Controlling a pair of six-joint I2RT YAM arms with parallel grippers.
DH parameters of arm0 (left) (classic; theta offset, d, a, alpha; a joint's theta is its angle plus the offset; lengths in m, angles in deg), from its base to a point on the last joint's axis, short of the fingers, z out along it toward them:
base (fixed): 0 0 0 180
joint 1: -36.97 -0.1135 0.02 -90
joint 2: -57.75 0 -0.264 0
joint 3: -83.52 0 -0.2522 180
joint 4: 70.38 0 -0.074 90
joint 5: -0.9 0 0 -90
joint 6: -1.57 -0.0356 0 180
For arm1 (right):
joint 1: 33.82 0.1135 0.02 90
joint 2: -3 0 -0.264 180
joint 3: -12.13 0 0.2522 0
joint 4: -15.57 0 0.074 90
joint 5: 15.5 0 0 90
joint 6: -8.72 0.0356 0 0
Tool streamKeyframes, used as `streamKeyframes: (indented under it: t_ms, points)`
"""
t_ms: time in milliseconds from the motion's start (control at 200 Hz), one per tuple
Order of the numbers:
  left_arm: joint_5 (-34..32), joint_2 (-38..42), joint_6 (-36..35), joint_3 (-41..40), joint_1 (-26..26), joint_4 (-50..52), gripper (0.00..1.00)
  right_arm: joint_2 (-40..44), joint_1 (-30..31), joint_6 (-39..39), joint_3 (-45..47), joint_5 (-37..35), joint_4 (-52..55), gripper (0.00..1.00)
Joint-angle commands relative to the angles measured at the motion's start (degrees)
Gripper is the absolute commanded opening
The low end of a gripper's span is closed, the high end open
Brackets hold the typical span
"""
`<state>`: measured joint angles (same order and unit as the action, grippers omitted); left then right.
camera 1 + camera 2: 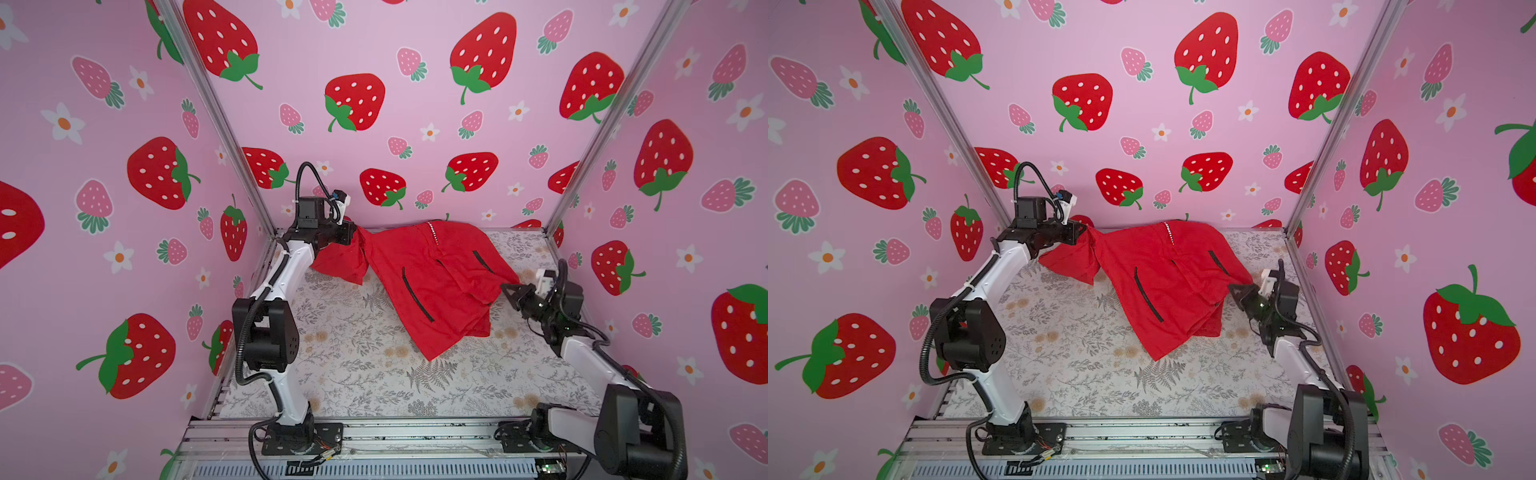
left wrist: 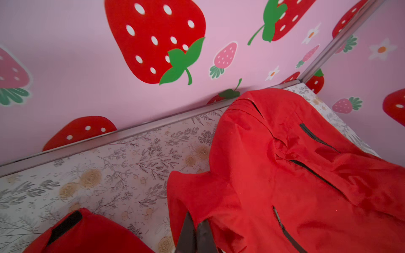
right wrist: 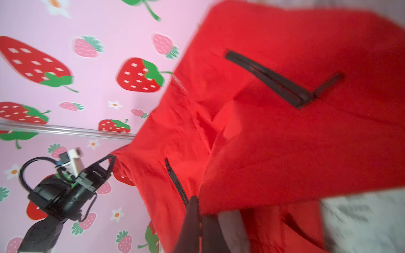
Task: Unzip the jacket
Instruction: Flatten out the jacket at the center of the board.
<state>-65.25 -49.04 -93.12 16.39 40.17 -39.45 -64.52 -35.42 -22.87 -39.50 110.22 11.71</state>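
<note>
The red jacket lies at the back of the flowery table. In both top views the left gripper pinches one side of it up off the table. The right gripper meets its other edge. Only the right wrist view shows those fingers pressed together on red cloth. Only the left wrist view shows a cuff with a black tab.

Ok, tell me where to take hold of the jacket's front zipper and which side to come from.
Pinch the front zipper at its top end, at the collar of the jacket, near the back wall, coming down from above. That end lies exposed, while folds bury its middle. No pull tab shows clearly, so this is a guess.
</note>
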Motion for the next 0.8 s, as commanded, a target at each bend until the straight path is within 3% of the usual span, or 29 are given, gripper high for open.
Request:
streamKeyframes:
  t_ms: [0, 135, 305, 405, 465, 530, 666, 796]
  points:
    - [-7.98, 2.42, 0.75, 8.21, -1.08, -9.01, 0.00, -2.73, 0.18, -7.34, -11.92, -2.37, 6.07, 0.00]
    - [-9.45, 0.74, -1.34, 18.97, -1.26, -9.54, 0.00, -11.91, 1.53, -6.72, -29.04, -0.34, 3.44, 0.00]
    - [-12.60, -1.58, -3.59, 29.19, -1.52, -16.58, 0.00, -16.02, 2.19, -15.59, -50.35, -1.96, 10.93, 0.00]
    - [-11.78, -6.55, -3.05, 42.42, -1.71, -9.49, 0.00, -16.65, 1.52, -17.87, -57.35, -0.74, 12.43, 0.00]
    - [-10.11, -5.63, -2.91, 43.59, -1.71, -4.62, 0.00, -15.18, 1.35, -19.87, -56.74, -0.57, 12.70, 0.00]
    - [-8.50, 1.13, -2.62, 31.05, -1.71, -5.03, 0.00, -12.27, 0.85, -21.86, -51.51, -1.57, 13.54, 0.00]
    - [-9.89, 20.00, 1.54, -14.65, -1.63, -23.50, 0.00, -4.73, -2.58, -24.45, -30.44, -3.67, 15.61, 0.00]
    - [-11.91, 29.75, 8.22, -36.89, -1.46, -17.59, 0.00, 5.52, -7.03, -25.78, -11.67, -5.74, 21.64, 0.00]
